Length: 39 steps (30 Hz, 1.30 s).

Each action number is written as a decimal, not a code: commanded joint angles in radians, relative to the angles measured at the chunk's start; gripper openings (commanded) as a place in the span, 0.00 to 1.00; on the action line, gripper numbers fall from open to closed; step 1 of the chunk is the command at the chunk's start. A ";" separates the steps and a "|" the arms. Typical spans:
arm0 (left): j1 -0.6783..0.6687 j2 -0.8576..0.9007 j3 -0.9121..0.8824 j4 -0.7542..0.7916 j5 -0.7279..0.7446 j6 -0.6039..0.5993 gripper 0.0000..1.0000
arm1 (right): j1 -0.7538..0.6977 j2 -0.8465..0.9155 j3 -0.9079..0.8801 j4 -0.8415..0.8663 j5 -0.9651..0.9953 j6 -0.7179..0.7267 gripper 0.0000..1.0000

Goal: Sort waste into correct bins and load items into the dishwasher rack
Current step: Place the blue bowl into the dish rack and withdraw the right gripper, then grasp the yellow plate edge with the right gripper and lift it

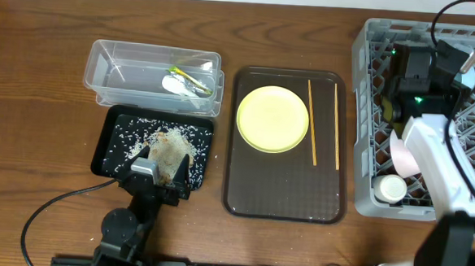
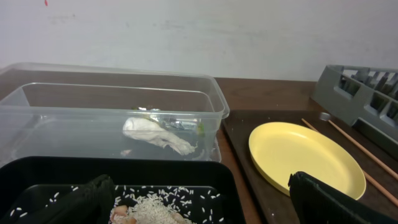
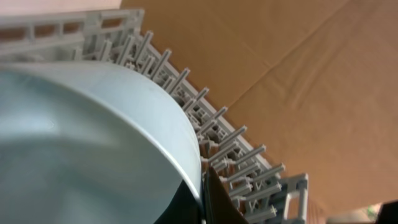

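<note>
**sortbot_fan:** Two chopsticks (image 1: pixel 312 121) and one yellow plate (image 1: pixel 272 118) are lying on the brown serving tray (image 1: pixel 283 192), not yet in the grey rack (image 1: pixel 368 91). Why is the right arm (image 1: pixel 440 152) hanging over it?

**gridlock:** I'm guessing it's seating one light-blue bowl (image 3: pixel 81 137) among the pegs. Its jaws are pinching the rim, probably to steer it in. One pinkish bowl (image 1: pixel 402 155) and one white cup (image 1: pixel 392 187) are sitting in the rack nearby.

**sortbot_fan:** And the left arm (image 1: pixel 123 225)?

**gridlock:** Its jaws are gaping wide apart over the black tray (image 1: pixel 102 146), gripping nothing. Rice (image 1: pixel 140 132) and brown scraps (image 1: pixel 171 150) are lying there. One wrapper (image 1: pixel 193 80) and one white scrap (image 1: pixel 175 85) are lying in the clear tub (image 1: pixel 98 73), so food and packaging are being kept apart. That's two bins on the tabletop (image 1: pixel 36 98).
</note>
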 commanded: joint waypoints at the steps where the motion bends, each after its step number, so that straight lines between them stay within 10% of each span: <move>1: 0.004 -0.002 -0.014 -0.038 -0.005 0.016 0.91 | -0.035 0.066 0.002 0.037 0.028 -0.112 0.01; 10: 0.004 -0.002 -0.014 -0.038 -0.005 0.016 0.91 | 0.068 0.140 0.002 -0.082 -0.113 -0.145 0.02; 14: 0.004 -0.002 -0.014 -0.038 -0.005 0.016 0.91 | 0.154 0.129 0.002 -0.175 -0.111 -0.088 0.38; 19: 0.004 -0.002 -0.014 -0.038 -0.005 0.016 0.91 | 0.222 0.068 0.003 -0.255 -0.187 -0.024 0.59; 29: 0.004 -0.002 -0.014 -0.038 -0.005 0.016 0.91 | 0.361 -0.109 0.001 -0.361 -1.293 0.254 0.49; 32: 0.004 -0.002 -0.014 -0.038 -0.005 0.016 0.91 | 0.426 -0.072 -0.018 -0.372 -1.339 0.431 0.38; 39: 0.004 -0.002 -0.014 -0.038 -0.005 0.017 0.91 | 0.507 0.087 -0.029 -0.394 -1.106 0.744 0.47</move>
